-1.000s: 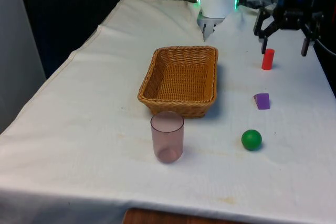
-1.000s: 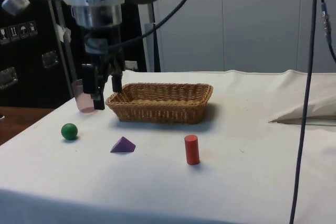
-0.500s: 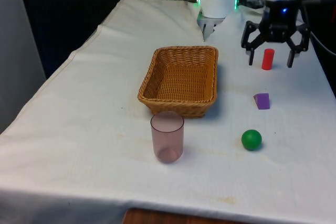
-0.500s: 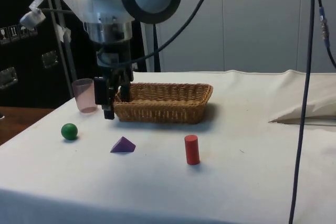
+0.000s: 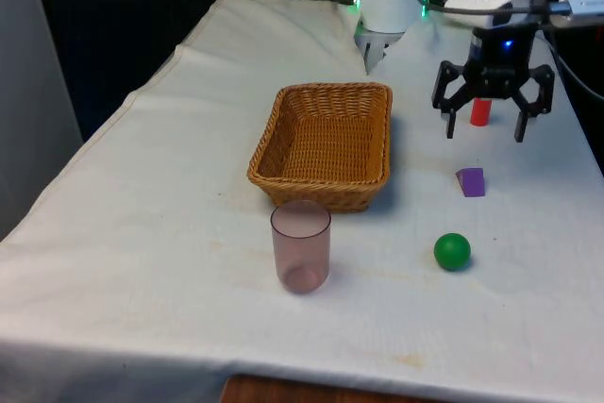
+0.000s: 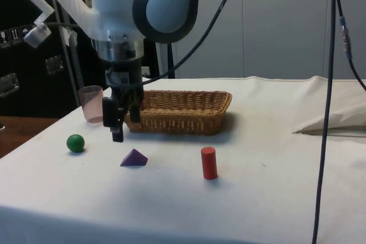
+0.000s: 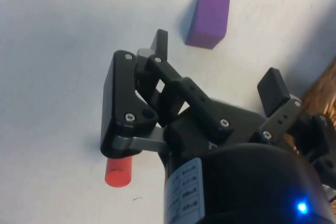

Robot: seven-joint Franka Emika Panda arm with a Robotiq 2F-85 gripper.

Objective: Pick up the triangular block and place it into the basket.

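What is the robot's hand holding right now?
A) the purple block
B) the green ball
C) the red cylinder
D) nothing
D: the hand hangs open above the table with nothing between its fingers, while the purple block, the red cylinder and the green ball all sit on the white cloth.

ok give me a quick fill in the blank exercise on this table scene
1. The gripper hangs above the cloth with its fingers ____.
2. The triangular block is coloured ____.
3. In the side view, the purple block lies between the green ball and the red ____.
4. The pink cup stands just in front of the wicker ____ in the front view.

Missing words: open; purple; cylinder; basket
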